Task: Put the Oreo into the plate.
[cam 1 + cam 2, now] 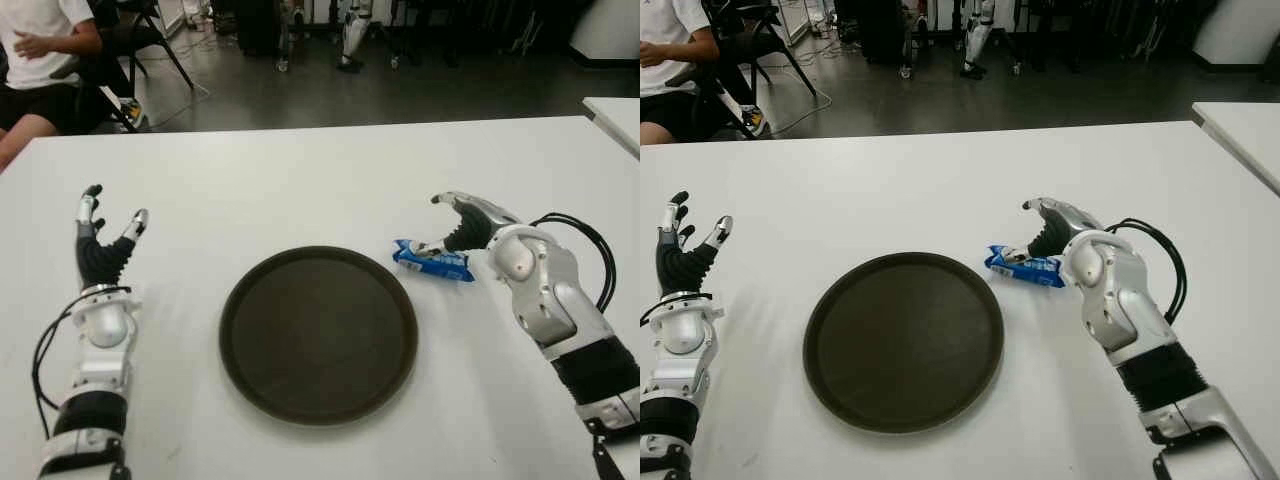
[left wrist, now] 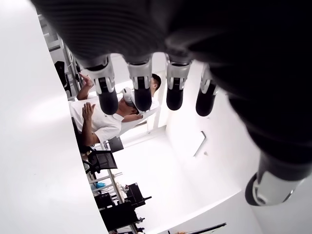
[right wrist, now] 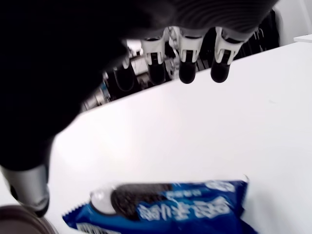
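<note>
A blue Oreo packet (image 1: 432,261) lies flat on the white table (image 1: 300,170), just off the right rim of the round dark brown plate (image 1: 318,335). My right hand (image 1: 440,225) hovers over the packet's right end. It is open, with the fingers arched above the packet and the thumb low beside it. In the right wrist view the Oreo packet (image 3: 165,204) lies below the extended fingertips (image 3: 186,73), apart from them. Nothing is on the plate. My left hand (image 1: 113,215) shows to the left of the plate, open with fingers spread upward and holding nothing.
A person (image 1: 40,50) sits on a chair beyond the table's far left corner. A second white table (image 1: 615,115) edges in at the right. A black cable (image 1: 590,240) loops beside my right forearm.
</note>
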Available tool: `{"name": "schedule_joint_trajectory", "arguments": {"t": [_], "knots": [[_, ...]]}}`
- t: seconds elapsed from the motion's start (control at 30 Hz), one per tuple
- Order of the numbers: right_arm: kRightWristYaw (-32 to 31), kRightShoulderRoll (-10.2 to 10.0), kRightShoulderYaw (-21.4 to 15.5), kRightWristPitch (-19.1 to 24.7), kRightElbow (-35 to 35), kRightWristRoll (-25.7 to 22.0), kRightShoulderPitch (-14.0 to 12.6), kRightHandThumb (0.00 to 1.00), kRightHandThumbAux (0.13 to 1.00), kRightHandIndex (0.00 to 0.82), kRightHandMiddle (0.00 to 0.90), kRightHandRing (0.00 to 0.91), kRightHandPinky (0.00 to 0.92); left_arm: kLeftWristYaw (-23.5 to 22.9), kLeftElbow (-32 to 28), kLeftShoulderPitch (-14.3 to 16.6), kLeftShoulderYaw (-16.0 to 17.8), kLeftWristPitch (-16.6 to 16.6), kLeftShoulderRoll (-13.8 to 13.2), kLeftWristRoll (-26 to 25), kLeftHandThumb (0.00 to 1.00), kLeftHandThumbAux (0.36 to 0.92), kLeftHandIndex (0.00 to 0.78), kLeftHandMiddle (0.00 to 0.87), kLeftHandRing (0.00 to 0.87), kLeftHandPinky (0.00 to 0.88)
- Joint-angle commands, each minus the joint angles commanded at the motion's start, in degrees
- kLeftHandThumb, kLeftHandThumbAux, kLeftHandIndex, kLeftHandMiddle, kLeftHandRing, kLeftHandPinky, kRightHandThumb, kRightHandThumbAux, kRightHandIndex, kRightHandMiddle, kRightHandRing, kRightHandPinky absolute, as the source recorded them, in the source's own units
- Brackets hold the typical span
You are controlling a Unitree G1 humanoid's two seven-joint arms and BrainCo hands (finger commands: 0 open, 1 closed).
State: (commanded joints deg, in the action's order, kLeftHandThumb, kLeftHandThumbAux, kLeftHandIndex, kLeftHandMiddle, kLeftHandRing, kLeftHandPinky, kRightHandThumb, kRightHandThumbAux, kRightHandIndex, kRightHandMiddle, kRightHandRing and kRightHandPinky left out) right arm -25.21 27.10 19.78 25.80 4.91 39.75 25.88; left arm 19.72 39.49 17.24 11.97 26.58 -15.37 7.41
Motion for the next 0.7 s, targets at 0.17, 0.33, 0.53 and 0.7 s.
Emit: {"name": "schedule_joint_trajectory", "arguments": {"t": [0.17, 0.33, 0.53, 0.7], "knots": [[-3.0, 1.2, 1.0, 0.8, -0.9, 0.6, 0.9, 0.0, 0.661, 0.0, 0.022, 0.002, 0.0, 0.1, -0.2, 0.0, -0.1, -0.1, 0.1, 0.1, 0.0, 0.595, 0.016, 0.0, 0.0, 0.0], [-6.0, 2.2, 1.6, 1.8, -2.6, 1.5, 1.3, 0.0, 0.664, 0.0, 0.026, 0.001, 0.0, 0.3, -0.6, -0.1, -0.2, -0.4, 0.2, 0.2, 0.0, 0.595, 0.016, 0.0, 0.0, 0.0], [-7.7, 3.1, 2.1, 1.8, -2.9, 1.5, 1.7, 0.0, 0.663, 0.0, 0.034, 0.004, 0.0, 0.4, -1.1, -0.2, -0.3, -0.6, 0.4, 0.3, 0.0, 0.595, 0.016, 0.0, 0.0, 0.0], [-9.9, 4.1, 3.2, 1.4, -2.1, 1.9, 2.8, 0.0, 0.655, 0.0, 0.042, 0.009, 0.0, 0.5, -1.6, -0.5, -0.4, -0.8, 0.6, 0.4, 0.0, 0.595, 0.016, 0.0, 0.0, 0.0]]}}
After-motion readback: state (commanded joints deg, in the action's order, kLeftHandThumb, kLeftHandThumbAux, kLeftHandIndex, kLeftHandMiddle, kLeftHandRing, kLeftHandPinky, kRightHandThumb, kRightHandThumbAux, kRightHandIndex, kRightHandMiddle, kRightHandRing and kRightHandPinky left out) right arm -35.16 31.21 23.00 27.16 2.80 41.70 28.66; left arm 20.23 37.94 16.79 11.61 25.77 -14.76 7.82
